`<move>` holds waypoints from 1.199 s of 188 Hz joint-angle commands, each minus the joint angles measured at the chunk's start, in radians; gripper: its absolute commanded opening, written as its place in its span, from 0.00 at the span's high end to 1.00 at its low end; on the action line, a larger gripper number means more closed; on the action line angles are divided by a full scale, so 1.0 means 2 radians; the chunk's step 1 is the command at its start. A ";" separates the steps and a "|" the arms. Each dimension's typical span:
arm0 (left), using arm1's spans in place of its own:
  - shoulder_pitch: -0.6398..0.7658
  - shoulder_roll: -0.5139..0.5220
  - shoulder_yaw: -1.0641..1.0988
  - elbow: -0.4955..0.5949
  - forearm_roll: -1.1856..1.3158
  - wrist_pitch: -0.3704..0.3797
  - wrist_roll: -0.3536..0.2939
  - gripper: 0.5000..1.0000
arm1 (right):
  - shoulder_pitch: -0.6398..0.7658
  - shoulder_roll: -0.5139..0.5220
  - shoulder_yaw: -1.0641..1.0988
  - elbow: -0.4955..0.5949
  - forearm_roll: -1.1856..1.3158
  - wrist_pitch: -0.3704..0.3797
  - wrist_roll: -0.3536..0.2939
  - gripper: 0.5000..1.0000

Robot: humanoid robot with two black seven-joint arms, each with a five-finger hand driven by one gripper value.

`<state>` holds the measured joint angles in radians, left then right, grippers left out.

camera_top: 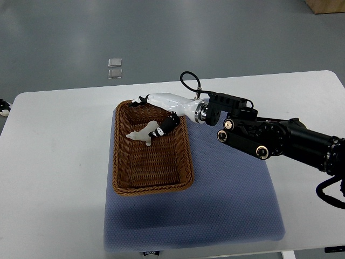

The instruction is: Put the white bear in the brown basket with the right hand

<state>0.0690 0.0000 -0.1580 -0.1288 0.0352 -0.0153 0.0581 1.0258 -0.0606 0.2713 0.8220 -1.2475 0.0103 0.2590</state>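
The right hand [161, 110] reaches over the brown basket [152, 186], pinching the white bear [143, 133] in its fingers. Under the basket lies a blue mat [232, 205] on a white table [54, 162]. Past the table is grey floor [161, 38].

White surface [59, 162] with rounded corners carries blue mat [232, 199]; brown wicker basket [152, 186] sits on mat's left part; small black-white object [3, 107] at far left edge.
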 commanded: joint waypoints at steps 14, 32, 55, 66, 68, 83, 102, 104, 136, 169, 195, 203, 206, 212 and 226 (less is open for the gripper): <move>0.000 0.000 0.000 0.000 0.000 0.000 0.000 0.00 | 0.001 -0.018 0.048 0.000 0.131 0.059 -0.014 0.28; 0.000 0.000 0.000 0.000 0.000 0.000 0.000 0.00 | -0.005 -0.036 0.081 0.000 0.198 0.087 -0.033 0.20; 0.000 0.000 0.000 0.000 0.000 0.000 0.000 0.00 | -0.019 -0.052 0.115 0.000 0.268 0.107 -0.055 0.20; 0.000 0.000 0.000 0.000 0.000 0.000 0.000 0.00 | -0.034 -0.066 0.130 0.000 0.302 0.113 -0.065 0.20; 0.000 0.000 0.000 0.000 0.000 0.000 0.000 0.00 | -0.036 -0.067 0.134 0.000 0.307 0.114 -0.067 0.20; 0.000 0.000 0.000 0.000 0.000 0.000 0.000 0.00 | -0.056 -0.071 0.153 0.001 0.339 0.115 -0.077 0.19; 0.000 0.000 0.000 0.000 0.000 0.000 0.000 0.00 | -0.084 -0.072 0.180 0.001 0.382 0.118 -0.090 0.18; 0.000 0.000 0.000 0.000 0.000 0.000 0.000 0.00 | -0.086 -0.072 0.183 0.001 0.388 0.120 -0.093 0.18; 0.000 0.000 0.000 0.000 0.000 0.000 0.000 0.00 | -0.119 -0.077 0.222 -0.004 0.493 0.130 -0.133 0.18; 0.000 0.000 0.000 0.000 0.000 0.000 0.000 0.00 | -0.134 -0.095 0.226 -0.004 0.585 0.129 -0.143 0.18; 0.000 0.000 0.000 0.000 0.000 0.000 0.000 0.00 | -0.146 -0.111 0.226 -0.007 0.622 0.131 -0.149 0.17; 0.000 0.000 0.000 0.000 0.000 0.000 0.000 0.00 | -0.148 -0.113 0.227 -0.008 0.622 0.131 -0.149 0.17; 0.000 0.000 0.000 0.000 0.000 0.000 0.000 0.00 | -0.149 -0.114 0.227 -0.008 0.622 0.131 -0.149 0.17; 0.000 0.000 0.000 0.000 0.000 0.000 0.000 0.00 | -0.150 -0.115 0.227 -0.011 0.622 0.131 -0.149 0.17; 0.000 0.000 0.000 0.000 0.000 0.000 0.000 0.00 | -0.151 -0.118 0.227 -0.017 0.622 0.132 -0.149 0.17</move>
<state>0.0690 0.0000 -0.1580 -0.1288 0.0353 -0.0153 0.0584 0.7288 -0.2882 0.7255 0.8027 -0.0053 0.2724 -0.0397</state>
